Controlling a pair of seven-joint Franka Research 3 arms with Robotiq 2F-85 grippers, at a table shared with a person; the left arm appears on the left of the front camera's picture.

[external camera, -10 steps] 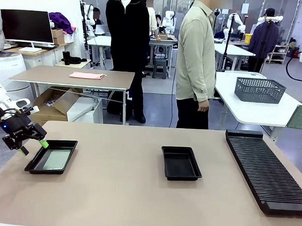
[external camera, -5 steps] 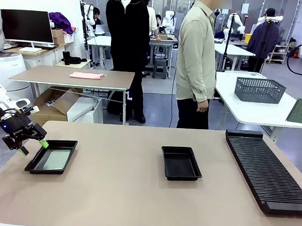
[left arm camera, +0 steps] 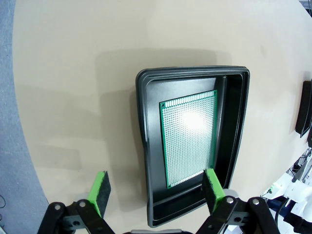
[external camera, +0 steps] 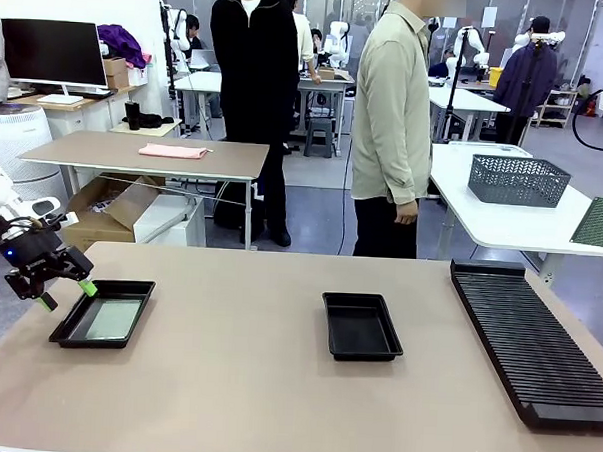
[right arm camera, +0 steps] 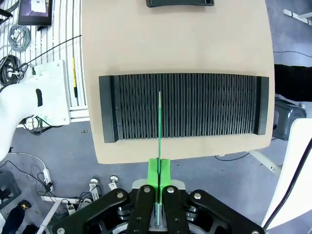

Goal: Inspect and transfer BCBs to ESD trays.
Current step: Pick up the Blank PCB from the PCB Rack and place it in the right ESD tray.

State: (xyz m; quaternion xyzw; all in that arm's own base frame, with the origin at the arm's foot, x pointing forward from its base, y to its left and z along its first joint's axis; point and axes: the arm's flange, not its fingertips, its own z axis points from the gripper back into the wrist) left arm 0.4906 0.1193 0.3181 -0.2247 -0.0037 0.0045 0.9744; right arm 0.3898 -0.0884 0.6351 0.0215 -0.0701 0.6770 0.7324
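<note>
Front camera across table [external camera: 235,383]; wrist cameras downward over tray [left arm camera: 142,146], rack [right arm camera: 204,105].

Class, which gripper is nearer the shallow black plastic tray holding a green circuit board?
Left. The left gripper hangs open above one end of that tray; the right gripper, shut on another thin green board, is far off above the long black ribbed rack.

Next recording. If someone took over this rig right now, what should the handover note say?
Left gripper: jaws open, hovering at the left tray's edge, holding nothing.
Right gripper: shut on the held board, edge-on above the slotted rack.
Done: the placed board lies flat in the left tray.
Left: the middle tray is empty; the held board is not yet in a tray and is probably bound there.
</note>
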